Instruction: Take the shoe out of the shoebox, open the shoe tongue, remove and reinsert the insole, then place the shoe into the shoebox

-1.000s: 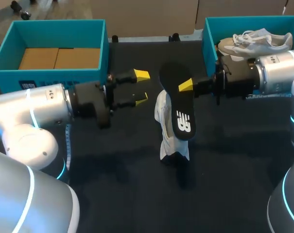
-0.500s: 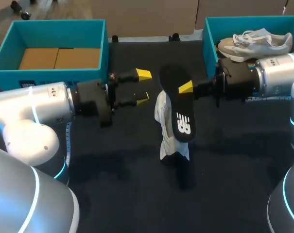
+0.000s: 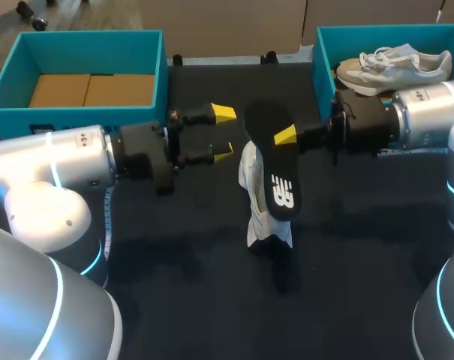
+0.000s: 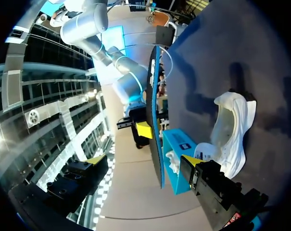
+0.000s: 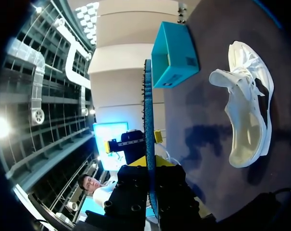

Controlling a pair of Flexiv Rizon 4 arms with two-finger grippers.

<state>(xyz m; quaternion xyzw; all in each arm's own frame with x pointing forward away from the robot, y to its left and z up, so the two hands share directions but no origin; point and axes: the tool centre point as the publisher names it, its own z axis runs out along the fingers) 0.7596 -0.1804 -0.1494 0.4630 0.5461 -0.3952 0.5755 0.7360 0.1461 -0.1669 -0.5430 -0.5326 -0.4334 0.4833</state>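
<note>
Right jaws clamp the black insole (image 3: 274,161) upright over the white shoe (image 3: 251,178); left jaws gape wide at its nine o'clock.

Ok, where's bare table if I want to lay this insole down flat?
Bare table runs along the near side, in front of the white shoe. Another strip lies between the left shoebox and right shoebox. Crowded: the middle, where the open left gripper, the insole in the right gripper and the white shoe meet.
</note>
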